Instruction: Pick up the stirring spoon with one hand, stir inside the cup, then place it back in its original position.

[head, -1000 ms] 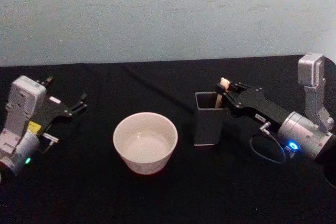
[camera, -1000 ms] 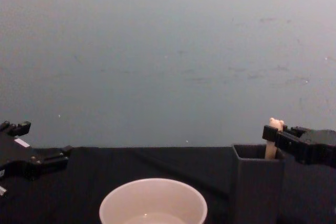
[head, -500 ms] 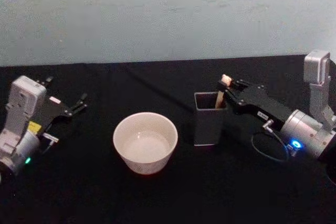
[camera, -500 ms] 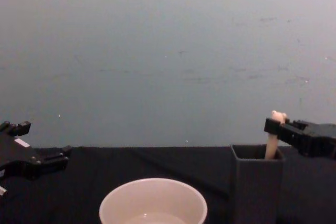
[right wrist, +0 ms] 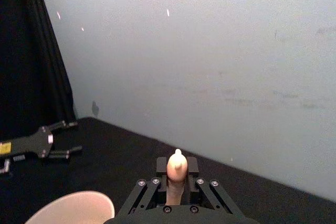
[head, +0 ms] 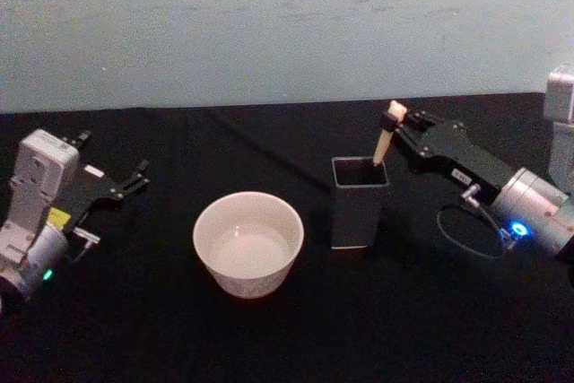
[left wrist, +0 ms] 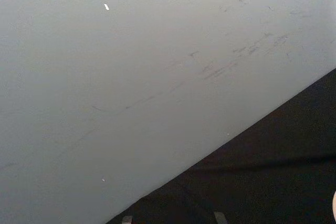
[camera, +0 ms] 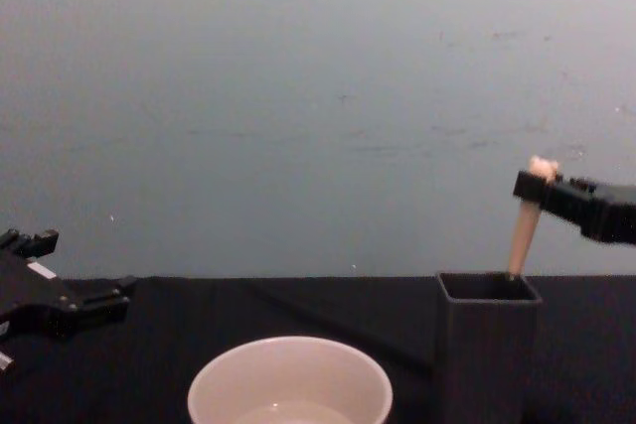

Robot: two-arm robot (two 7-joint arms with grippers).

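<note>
My right gripper (head: 397, 125) is shut on the top of the stirring spoon (head: 384, 139), whose beige handle slants down into the dark grey square-mouthed holder (head: 358, 204). In the chest view the stirring spoon (camera: 522, 230) rises out of the holder (camera: 486, 345) with the right gripper (camera: 535, 186) on its top; its bowl is hidden inside. The right wrist view has the handle's bear-head tip (right wrist: 176, 164) between the right gripper (right wrist: 177, 174) fingers. The cream cup (head: 248, 243) stands left of the holder. My left gripper (head: 134, 178) stays open at the far left.
A black cloth (head: 287, 329) covers the table, with a pale wall (head: 269, 24) behind. The cup (camera: 289, 380) sits low in the chest view, and its rim (right wrist: 73, 205) shows in the right wrist view. A cable (head: 462, 238) loops under the right arm.
My right gripper has risen with the stirring spoon, so more of the handle stands above the holder. The left arm has not moved.
</note>
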